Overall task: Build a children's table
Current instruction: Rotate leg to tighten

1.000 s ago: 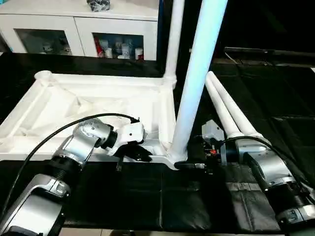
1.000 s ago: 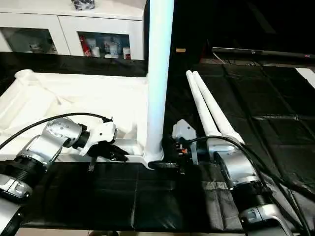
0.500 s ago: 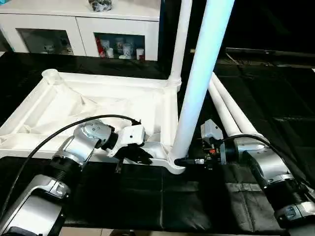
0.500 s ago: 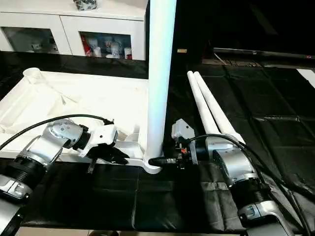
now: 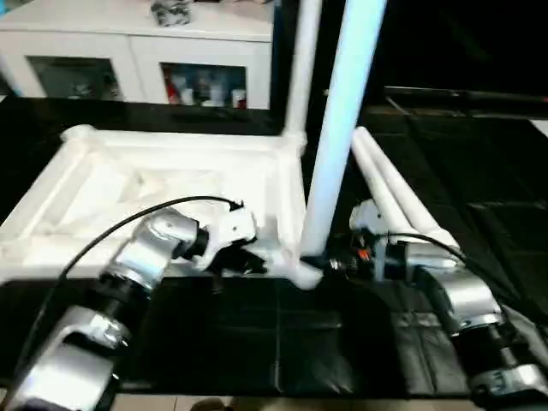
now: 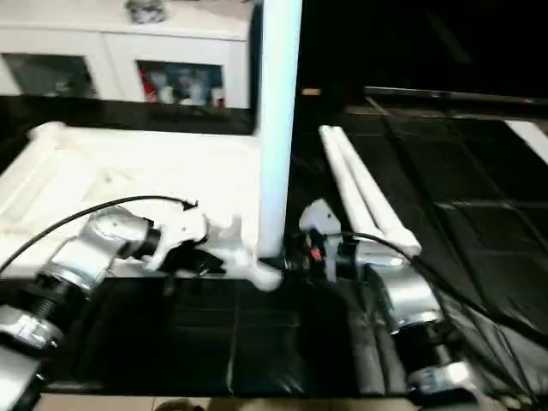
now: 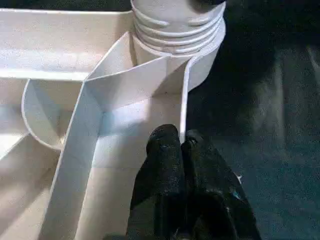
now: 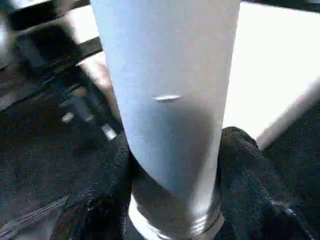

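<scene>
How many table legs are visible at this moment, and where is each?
4. One stands upright in the near corner socket, one stands at the tabletop's far corner, and two lie side by side on the black mat. None appears hidden.

The tall white tubular leg (image 5: 338, 137) standing in my near corner socket runs off the top edge. Behind the glass doors of the white cabinet (image 5: 137, 51), small items blur beyond telling.

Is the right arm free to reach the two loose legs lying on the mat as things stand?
Probably not yet: the right gripper is closed around the upright leg. The loose legs lie just beyond it, unobstructed.
</scene>
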{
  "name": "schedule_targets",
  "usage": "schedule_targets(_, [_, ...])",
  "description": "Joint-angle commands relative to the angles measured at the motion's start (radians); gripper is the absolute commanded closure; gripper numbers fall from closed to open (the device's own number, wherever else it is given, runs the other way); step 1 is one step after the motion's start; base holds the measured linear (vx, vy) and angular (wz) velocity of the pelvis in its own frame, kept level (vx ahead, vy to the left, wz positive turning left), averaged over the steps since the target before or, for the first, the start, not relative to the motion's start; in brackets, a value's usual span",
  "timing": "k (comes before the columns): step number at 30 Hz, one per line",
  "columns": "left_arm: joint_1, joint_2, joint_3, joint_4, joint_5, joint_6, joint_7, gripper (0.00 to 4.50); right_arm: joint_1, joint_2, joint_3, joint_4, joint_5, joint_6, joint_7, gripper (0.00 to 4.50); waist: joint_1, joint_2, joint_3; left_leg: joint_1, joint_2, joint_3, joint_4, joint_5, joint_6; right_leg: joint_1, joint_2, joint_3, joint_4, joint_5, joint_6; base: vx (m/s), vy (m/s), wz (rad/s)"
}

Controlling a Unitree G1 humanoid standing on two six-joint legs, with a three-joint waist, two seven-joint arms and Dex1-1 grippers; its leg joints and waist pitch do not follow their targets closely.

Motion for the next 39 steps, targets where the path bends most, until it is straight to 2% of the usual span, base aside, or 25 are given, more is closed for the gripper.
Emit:
schedule_targets(1, [-0.021, -0.1, 0.004, -0.096, -0.053, 0.029, 0.084, 4.5, 0.011, 0.103, 0.115, 0.001, 0.034, 0.072, 0.032, 2.4, -0.006, -0.002, -0.058, 0.011, 0.04, -0.02, -0.078, -0.279, -0.004, 0.039, -0.096, 0.05, -0.105, -0.428, -0.139, 0.0, 0.0, 0.0])
schedule_targets(4, [-0.008, -0.13, -0.004, -0.134, -0.038, 0.082, 0.132, 4.5, 0.006, 0.116, 0.106, 0.025, 0.019, 0.079, -0.01, 2.4, -0.014, -0.004, -0.054, 0.015, 0.037, -0.02, -0.078, -0.298, 0.003, 0.037, -0.095, 0.048, -0.113, -0.462, -0.134, 0.0, 0.0, 0.0])
schedule_targets(6, [-0.016, -0.15, 0.001, -0.126, -0.018, 0.117, 0.185, 4.5, -0.017, 0.141, 0.087, 0.068, -0.005, 0.102, -0.099, 2.4, -0.022, 0.001, -0.055, 0.019, 0.035, -0.021, -0.08, -0.303, -0.001, 0.037, -0.092, 0.046, -0.116, -0.479, -0.128, 0.0, 0.0, 0.0])
schedule_targets(7, [-0.02, -0.165, 0.008, -0.125, -0.01, 0.145, 0.215, 4.5, -0.03, 0.158, 0.072, 0.09, -0.015, 0.114, -0.148, 2.4, -0.025, -0.001, -0.055, 0.016, 0.034, -0.023, -0.081, -0.3, -0.001, 0.039, -0.092, 0.045, -0.116, -0.477, -0.127, 0.0, 0.0, 0.0])
schedule_targets(8, [-0.027, -0.185, 0.02, -0.121, -0.002, 0.173, 0.254, 4.5, -0.044, 0.18, 0.054, 0.115, -0.02, 0.124, -0.201, 2.4, -0.03, 0.002, -0.054, 0.018, 0.034, -0.024, -0.082, -0.307, -0.007, 0.038, -0.092, 0.044, -0.116, -0.484, -0.125, 0.0, 0.0, 0.0])
schedule_targets(9, [-0.029, -0.193, 0.026, -0.121, 0.0, 0.184, 0.269, 4.5, -0.048, 0.191, 0.046, 0.122, -0.023, 0.129, -0.226, 2.4, -0.035, 0.012, -0.055, 0.02, 0.034, -0.026, -0.081, -0.32, -0.01, 0.036, -0.092, 0.044, -0.116, -0.482, -0.129, 0.0, 0.0, 0.0])
schedule_targets(11, [-0.04, -0.233, 0.055, -0.124, 0.002, 0.238, 0.348, 4.5, -0.069, 0.248, 0.015, 0.15, -0.029, 0.131, -0.321, 2.4, -0.044, 0.007, -0.055, 0.016, 0.034, -0.028, -0.085, -0.332, -0.016, 0.04, -0.089, 0.041, -0.116, -0.47, -0.128, 0.0, 0.0, 0.0])
schedule_targets(13, [-0.039, -0.23, 0.055, -0.13, 0.006, 0.251, 0.36, 4.5, -0.064, 0.261, 0.019, 0.139, -0.027, 0.115, -0.314, 2.4, -0.046, 0.008, -0.055, 0.018, 0.034, -0.028, -0.086, -0.343, -0.014, 0.037, -0.089, 0.042, -0.118, -0.457, -0.13, 0.0, 0.0, 0.0])
schedule_targets(14, [-0.039, -0.229, 0.055, -0.13, 0.006, 0.251, 0.36, 4.5, -0.063, 0.261, 0.02, 0.137, -0.027, 0.114, -0.311, 2.05, -0.045, 0.008, -0.057, 0.019, 0.034, -0.028, -0.085, -0.343, -0.01, 0.038, -0.09, 0.043, -0.119, -0.451, -0.13, 0.0, 0.0, 0.0])
schedule_targets(16, [-0.036, -0.204, 0.05, -0.122, 0.013, 0.231, 0.352, 4.5, -0.049, 0.254, 0.033, 0.118, -0.034, 0.082, -0.285, 1.7, -0.043, 0.007, -0.056, 0.019, 0.033, -0.023, -0.084, -0.332, 0.001, 0.036, -0.089, 0.048, -0.119, -0.421, -0.135, 0.0, 0.0, 0.0])
schedule_targets(19, [-0.028, -0.165, 0.051, -0.116, 0.026, 0.195, 0.331, 4.5, -0.032, 0.233, 0.037, 0.102, -0.044, 0.045, -0.263, 1.51, -0.038, 0.004, -0.057, 0.018, 0.033, -0.022, -0.085, -0.307, 0.011, 0.038, -0.089, 0.05, -0.118, -0.407, -0.135, 0.0, 0.0, 0.0])
schedule_targets(21, [-0.021, -0.14, 0.055, -0.118, 0.023, 0.173, 0.306, 4.5, -0.02, 0.214, 0.034, 0.084, -0.044, 0.031, -0.241, 1.2, -0.038, 0.005, -0.06, 0.011, 0.033, -0.022, -0.085, -0.28, 0.015, 0.044, -0.09, 0.05, -0.113, -0.375, -0.138, 0.0, 0.0, 0.0])
schedule_targets(22, [-0.017, -0.118, 0.058, -0.116, 0.017, 0.141, 0.281, 4.5, -0.006, 0.19, 0.03, 0.061, -0.037, 0.021, -0.213, 1.2, -0.038, 0.004, -0.06, 0.009, 0.033, -0.022, -0.086, -0.273, 0.016, 0.044, -0.089, 0.05, -0.112, -0.366, -0.138, 0.0, 0.0, 0.0])
schedule_targets(23, [-0.014, -0.096, 0.059, -0.115, 0.011, 0.115, 0.255, 4.5, 0.006, 0.165, 0.028, 0.039, -0.03, 0.008, -0.183, 1.08, -0.034, 0.0, -0.061, 0.012, 0.034, -0.018, -0.083, -0.263, 0.022, 0.043, -0.088, 0.052, -0.112, -0.347, -0.139, 0.0, 0.0, 0.0])
schedule_targets(24, [-0.013, -0.088, 0.058, -0.116, 0.009, 0.109, 0.246, 4.5, 0.01, 0.155, 0.028, 0.032, -0.028, 0.002, -0.172, 0.95, -0.031, 0.002, -0.063, 0.013, 0.034, -0.019, -0.082, -0.249, 0.026, 0.044, -0.09, 0.053, -0.109, -0.324, -0.144, 0.0, 0.0, 0.0])
schedule_targets(25, [-0.012, -0.076, 0.055, -0.115, 0.008, 0.096, 0.232, 4.5, 0.014, 0.141, 0.026, 0.025, -0.025, -0.003, -0.156, 0.85, -0.029, 0.005, -0.067, 0.008, 0.036, -0.017, -0.081, -0.209, 0.03, 0.047, -0.086, 0.053, -0.097, -0.243, -0.167, 0.0, 0.0, 0.0])
schedule_targets(26, [-0.009, -0.055, 0.051, -0.112, 0.007, 0.07, 0.205, 4.5, 0.021, 0.115, 0.024, 0.012, -0.019, -0.012, -0.126, 0.85, -0.029, 0.005, -0.067, 0.008, 0.036, -0.017, -0.081, -0.209, 0.03, 0.047, -0.086, 0.053, -0.097, -0.243, -0.167, 0.0, 0.0, 0.0])
schedule_targets(27, [-0.008, -0.047, 0.05, -0.109, 0.005, 0.063, 0.193, 4.5, 0.023, 0.102, 0.022, 0.008, -0.017, -0.018, -0.11, 0.75, -0.025, 0.009, -0.07, 0.007, 0.036, -0.016, -0.077, -0.184, 0.038, 0.049, -0.086, 0.053, -0.09, -0.182, -0.18, 0.0, 0.0, 0.0])
schedule_targets(31, [-0.008, -0.043, 0.049, -0.108, 0.004, 0.06, 0.188, 4.5, 0.024, 0.096, 0.022, 0.006, -0.017, -0.021, -0.104, 0.75, -0.026, 0.008, -0.077, -0.001, 0.036, -0.015, -0.07, -0.105, 0.057, 0.051, -0.081, 0.049, -0.069, -0.01, -0.227, 0.0, 0.0, 0.0])
schedule_targets(34, [-0.008, -0.043, 0.049, -0.108, 0.004, 0.06, 0.188, 4.5, 0.024, 0.096, 0.022, 0.006, -0.017, -0.021, -0.104, 0.75, -0.026, 0.008, -0.074, -0.001, 0.036, -0.013, -0.069, -0.127, 0.06, 0.051, -0.084, 0.049, -0.073, -0.031, -0.239, 0.0, 0.0, 0.0])
schedule_targets(35, [-0.008, -0.043, 0.049, -0.108, 0.004, 0.06, 0.188, 4.5, 0.024, 0.096, 0.022, 0.006, -0.017, -0.021, -0.104, 0.56, -0.026, 0.008, -0.074, -0.001, 0.036, -0.013, -0.069, -0.127, 0.06, 0.051, -0.084, 0.049, -0.073, -0.031, -0.239, 0.0, 0.0, 0.0])
schedule_targets(36, [0.005, 0.018, 0.032, -0.09, -0.019, -0.013, 0.062, 4.5, 0.02, 0.007, 0.017, -0.02, 0.003, -0.035, 0.016, 0.56, -0.025, 0.006, -0.072, 0.0, 0.035, -0.013, -0.07, -0.15, 0.052, 0.053, -0.086, 0.049, -0.08, -0.087, -0.228, 0.0, 0.0, 0.0])
schedule_targets(37, [0.007, 0.027, 0.028, -0.086, -0.023, -0.029, 0.039, 4.5, 0.018, -0.006, 0.018, -0.024, 0.007, -0.035, 0.037, 0.56, -0.021, 0.004, -0.071, -0.001, 0.032, -0.014, -0.07, -0.156, 0.051, 0.057, -0.084, 0.049, -0.084, -0.125, -0.205, 0.0, 0.0, 0.0])
schedule_targets(38, [0.013, 0.055, 0.017, -0.077, -0.033, -0.072, -0.023, 4.5, 0.013, -0.043, 0.018, -0.035, 0.019, -0.032, 0.094, 0.56, -0.02, 0.006, -0.071, 0.0, 0.034, -0.013, -0.069, -0.16, 0.06, 0.054, -0.084, 0.05, -0.085, -0.129, -0.202, 0.0, 0.0, 0.0])
schedule_targets(39, [0.02, 0.095, 0.0, -0.062, -0.062, -0.125, -0.143, 4.5, -0.003, -0.093, 0.022, -0.053, 0.048, -0.019, 0.205, 0.56, -0.017, 0.001, -0.072, -0.001, 0.036, -0.01, -0.068, -0.155, 0.067, 0.054, -0.081, 0.049, -0.082, -0.116, -0.204, 0.0, 0.0, 0.0])
